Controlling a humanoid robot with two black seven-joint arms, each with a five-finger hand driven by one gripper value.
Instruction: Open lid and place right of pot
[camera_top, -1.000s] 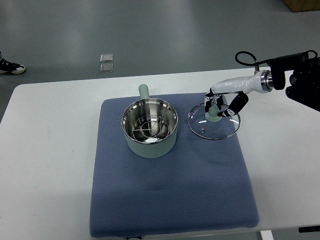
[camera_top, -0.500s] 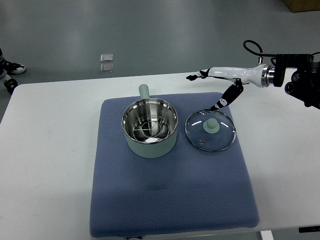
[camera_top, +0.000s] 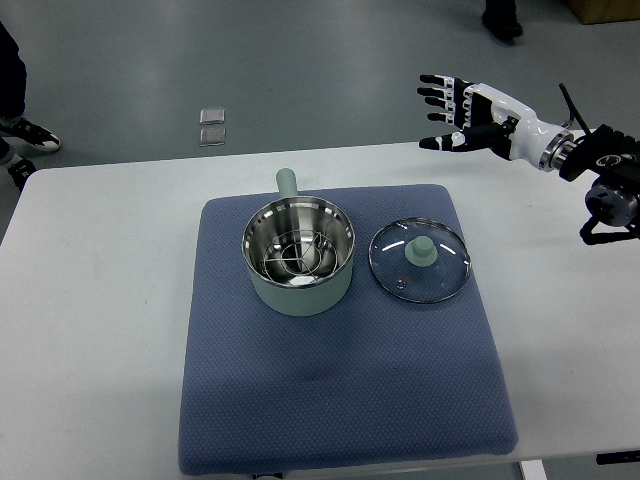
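A pale green pot (camera_top: 299, 256) with a steel inside and a short handle pointing away stands uncovered on the blue mat (camera_top: 340, 400). A wire rack lies inside it. The glass lid (camera_top: 421, 260) with a green knob lies flat on the mat just right of the pot, a small gap between them. My right hand (camera_top: 447, 112) is raised well above and behind the lid, fingers spread, holding nothing. Its arm comes in from the right edge. No left arm shows.
The mat lies on a white table (camera_top: 100, 300). A person's shoes (camera_top: 28, 136) and a dark leg show at the far left on the grey floor, another foot at the top right. A small clear packet (camera_top: 212, 125) lies on the floor.
My right hand let go of the lid knob, the lid settled flat on the mat, and the hand rose up and back with fingers spread. People at the edges have shifted.
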